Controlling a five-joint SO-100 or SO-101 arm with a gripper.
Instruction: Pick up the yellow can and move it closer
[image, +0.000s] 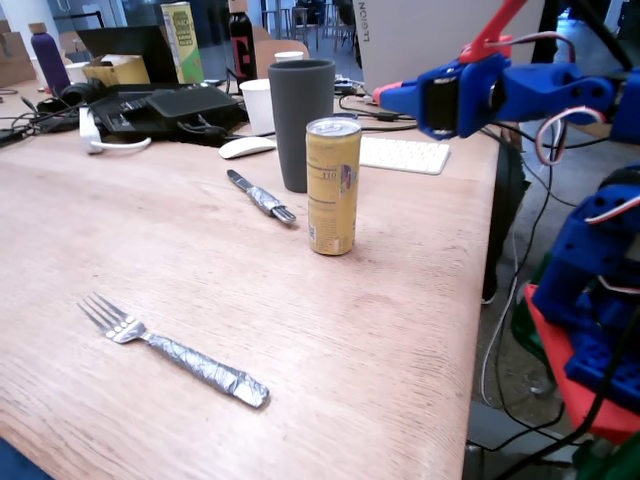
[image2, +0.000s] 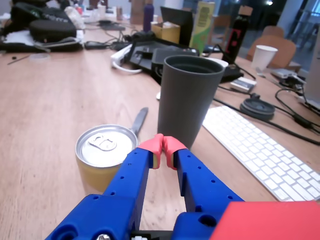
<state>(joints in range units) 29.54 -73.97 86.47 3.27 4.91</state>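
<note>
The yellow can (image: 333, 186) stands upright on the wooden table (image: 150, 250), just in front and to the right of a dark grey cup (image: 302, 122). My blue gripper (image: 384, 94) with red fingertips hovers behind and to the right of the can, above its height. In the wrist view the gripper (image2: 163, 145) is shut, its red tips touching with nothing between them. The can's silver top (image2: 106, 145) lies just left of the fingers, and the grey cup (image2: 189, 95) stands straight ahead.
A foil-wrapped knife (image: 262, 197) lies left of the can and a foil-wrapped fork (image: 170, 348) nearer the front. A white keyboard (image: 405, 155) and mouse (image: 246, 147) sit behind. The table's edge (image: 480, 330) runs on the right. Clutter fills the back.
</note>
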